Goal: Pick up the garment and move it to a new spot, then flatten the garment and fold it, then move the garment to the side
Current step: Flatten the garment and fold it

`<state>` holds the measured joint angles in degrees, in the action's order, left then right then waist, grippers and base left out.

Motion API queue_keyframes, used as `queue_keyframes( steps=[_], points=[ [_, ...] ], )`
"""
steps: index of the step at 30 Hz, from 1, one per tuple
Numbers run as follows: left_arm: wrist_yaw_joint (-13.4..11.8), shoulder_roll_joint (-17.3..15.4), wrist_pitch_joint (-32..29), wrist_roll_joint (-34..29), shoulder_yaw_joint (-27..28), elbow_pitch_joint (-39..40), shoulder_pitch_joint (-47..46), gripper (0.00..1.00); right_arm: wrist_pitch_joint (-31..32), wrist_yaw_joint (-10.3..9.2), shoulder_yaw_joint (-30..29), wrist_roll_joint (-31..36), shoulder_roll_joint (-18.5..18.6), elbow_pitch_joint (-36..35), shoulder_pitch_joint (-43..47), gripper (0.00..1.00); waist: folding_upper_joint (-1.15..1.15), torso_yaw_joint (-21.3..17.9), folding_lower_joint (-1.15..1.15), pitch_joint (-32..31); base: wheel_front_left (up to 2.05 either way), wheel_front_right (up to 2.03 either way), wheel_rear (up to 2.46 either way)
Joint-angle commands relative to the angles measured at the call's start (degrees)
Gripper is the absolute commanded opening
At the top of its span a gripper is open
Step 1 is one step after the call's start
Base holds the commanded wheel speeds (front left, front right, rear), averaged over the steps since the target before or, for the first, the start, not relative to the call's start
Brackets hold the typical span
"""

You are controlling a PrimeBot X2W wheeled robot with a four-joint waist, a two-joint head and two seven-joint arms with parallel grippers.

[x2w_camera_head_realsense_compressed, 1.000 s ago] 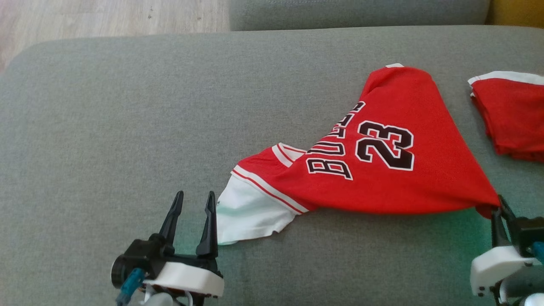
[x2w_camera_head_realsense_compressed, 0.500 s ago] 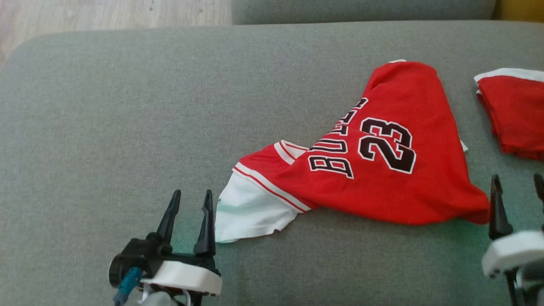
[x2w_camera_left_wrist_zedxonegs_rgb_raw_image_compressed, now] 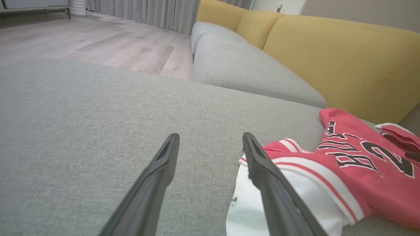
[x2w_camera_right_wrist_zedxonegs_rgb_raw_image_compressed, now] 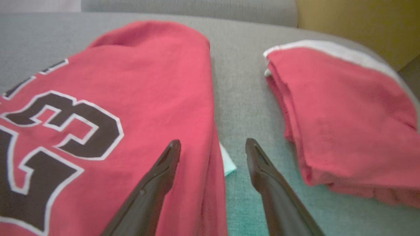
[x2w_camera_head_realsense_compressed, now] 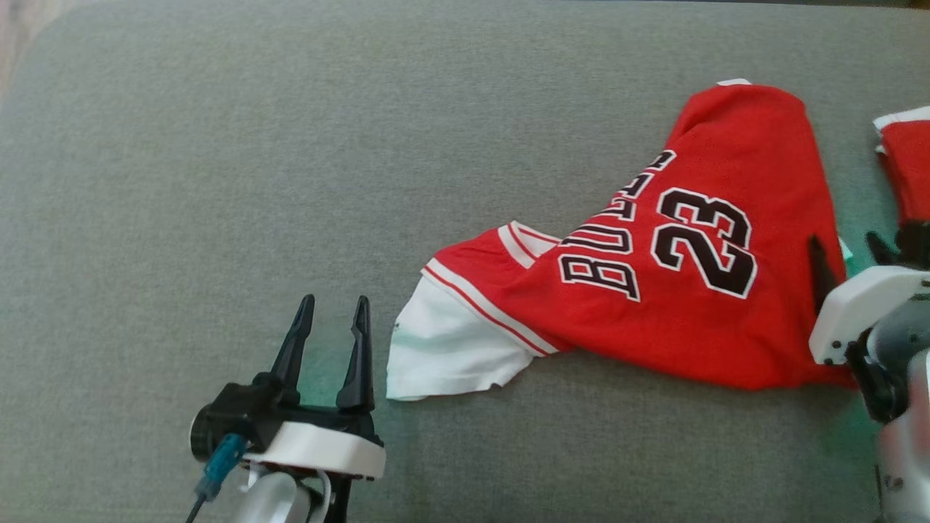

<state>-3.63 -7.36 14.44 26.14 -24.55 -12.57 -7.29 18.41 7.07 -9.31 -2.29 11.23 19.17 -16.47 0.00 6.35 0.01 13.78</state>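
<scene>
The garment point(x2w_camera_head_realsense_compressed: 676, 290) is a red jersey with black "BULLS 23" lettering and a white sleeve point(x2w_camera_head_realsense_compressed: 450, 349), lying crumpled on the grey sofa cushion point(x2w_camera_head_realsense_compressed: 218, 145). My left gripper point(x2w_camera_head_realsense_compressed: 335, 299) rests open just left of the white sleeve. In the left wrist view the left gripper point(x2w_camera_left_wrist_zedxonegs_rgb_raw_image_compressed: 210, 135) has its right finger against the sleeve's edge on the garment point(x2w_camera_left_wrist_zedxonegs_rgb_raw_image_compressed: 361, 170). My right gripper point(x2w_camera_head_realsense_compressed: 843, 240) stands open at the jersey's right edge. In the right wrist view the right gripper point(x2w_camera_right_wrist_zedxonegs_rgb_raw_image_compressed: 213, 141) has one finger over the garment point(x2w_camera_right_wrist_zedxonegs_rgb_raw_image_compressed: 131, 82) and the other over bare cushion.
A second red garment point(x2w_camera_right_wrist_zedxonegs_rgb_raw_image_compressed: 338, 114) lies folded to the right, also seen as the folded red garment point(x2w_camera_head_realsense_compressed: 908, 167) at the head view's edge. A yellow backrest point(x2w_camera_left_wrist_zedxonegs_rgb_raw_image_compressed: 344, 59), another grey cushion point(x2w_camera_left_wrist_zedxonegs_rgb_raw_image_compressed: 246, 72) and wooden floor point(x2w_camera_left_wrist_zedxonegs_rgb_raw_image_compressed: 82, 39) lie beyond.
My right gripper opened and let go of the jersey's lower right corner, which dropped onto the cushion. It then moved forward along the right edge. The head camera shifted; the left gripper stayed put.
</scene>
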Motion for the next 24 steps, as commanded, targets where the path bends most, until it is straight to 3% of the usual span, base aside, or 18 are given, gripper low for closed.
queue_keyframes(
  steps=[1,3,4,5,6,10,17,24],
  points=[
    [0.01,-0.1,0.54,-0.76,1.62,1.55,-1.61,1.0,0.68,0.42,1.81,-1.42,1.44,-0.85,-1.86,1.0,0.0,0.65,-0.01,0.16,0.0,0.0,0.0],
    [0.08,0.0,0.55,-0.88,1.78,1.49,-1.48,1.0,2.0,0.42,3.48,-4.46,2.79,1.87,-3.11,1.0,0.0,1.09,-0.01,0.06,0.0,0.0,0.0],
    [0.13,0.02,0.55,-0.93,1.87,1.44,-1.38,1.0,2.46,0.42,4.35,-5.77,3.39,2.83,-3.58,0.94,0.0,1.21,-0.01,-0.06,0.0,0.0,0.0],
    [0.18,0.03,0.55,-0.98,1.99,1.38,-1.29,1.0,2.76,0.42,5.17,-6.86,3.95,3.53,-3.97,0.71,0.0,1.26,-0.01,-0.17,0.0,0.0,0.0],
    [0.24,0.09,0.55,-1.1,2.19,1.29,-1.1,1.0,2.6,0.42,6.24,-8.35,5.0,4.47,-4.7,0.36,0.0,1.28,-0.01,-0.43,0.0,0.0,0.0],
    [0.26,0.15,0.55,-1.36,2.47,1.31,-0.63,1.0,0.84,0.42,7.49,-9.8,6.09,5.53,-6.01,0.0,0.0,0.82,-0.01,-1.13,0.0,0.0,0.0],
    [0.45,0.15,0.55,-1.59,2.26,0.87,0.24,1.0,-4.21,0.42,8.82,-11.24,6.85,4.41,-8.01,0.0,0.0,-0.49,-0.01,-2.64,0.0,0.0,0.0],
    [0.49,-0.11,0.55,-1.56,2.09,0.82,0.59,1.0,-7.93,0.42,8.8,-10.8,6.49,-1.96,-9.99,0.0,0.0,-1.36,-0.01,-3.27,0.0,0.0,0.0]
  ],
)
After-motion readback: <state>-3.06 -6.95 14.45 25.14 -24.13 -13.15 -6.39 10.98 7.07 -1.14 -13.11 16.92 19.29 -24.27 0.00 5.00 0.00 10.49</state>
